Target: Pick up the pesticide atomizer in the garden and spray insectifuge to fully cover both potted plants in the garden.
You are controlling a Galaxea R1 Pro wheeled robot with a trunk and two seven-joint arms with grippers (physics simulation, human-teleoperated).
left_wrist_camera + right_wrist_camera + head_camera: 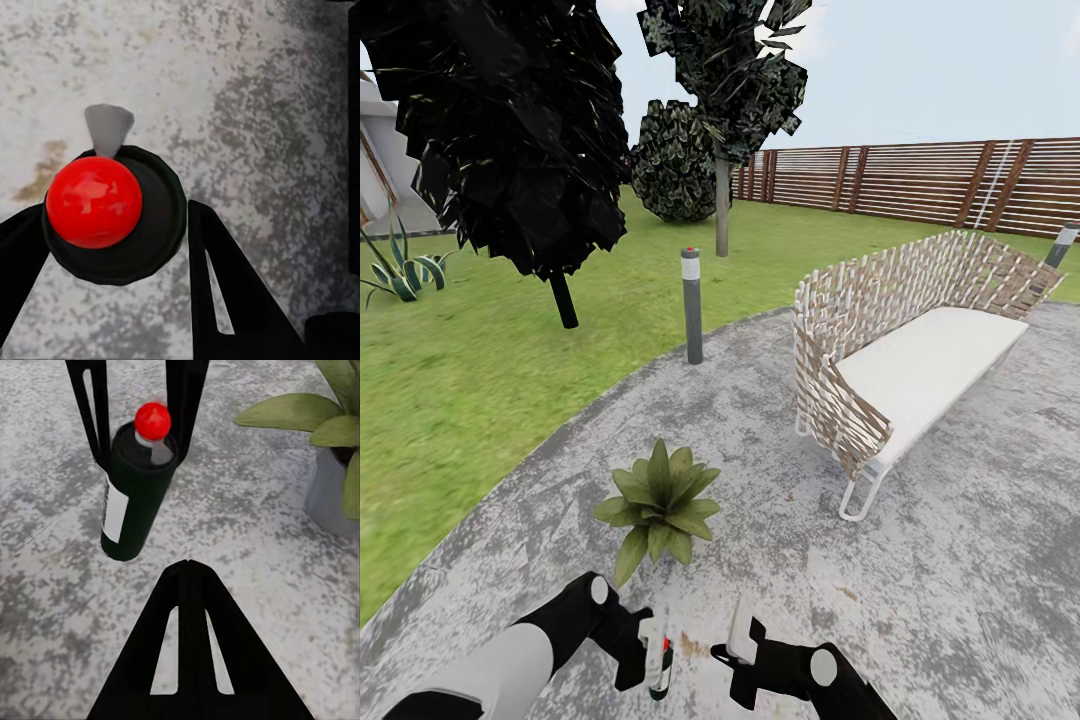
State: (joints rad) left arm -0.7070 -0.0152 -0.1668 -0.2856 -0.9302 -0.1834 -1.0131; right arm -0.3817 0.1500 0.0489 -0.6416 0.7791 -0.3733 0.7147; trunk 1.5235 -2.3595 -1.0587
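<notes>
Left pincer (656, 655): clamped on the slim dark bottle with a red ball top, the pesticide atomizer (663, 668), held off the round grey stone patio (960, 560).
Atomizer, left wrist view: its red top (94, 201) sits between the black fingers (225, 285).
Right pincer (187, 577): fingers together, empty, near the bottle (135, 495).
Potted plant (660, 503): green pointed-leaf rosette on the patio, just ahead of both pincers.

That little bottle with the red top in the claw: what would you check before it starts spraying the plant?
1. Pesticide atomizer held between the left claw fingers: ok.
2. Bottle lifted off the stone patio: ok.
3. Potted plant close ahead: ok.
4. Nozzle aimed at the plant: cannot tell.
5. Right claw shut, holding nothing: ok.
6. Second potted plant located: cannot tell.
</notes>
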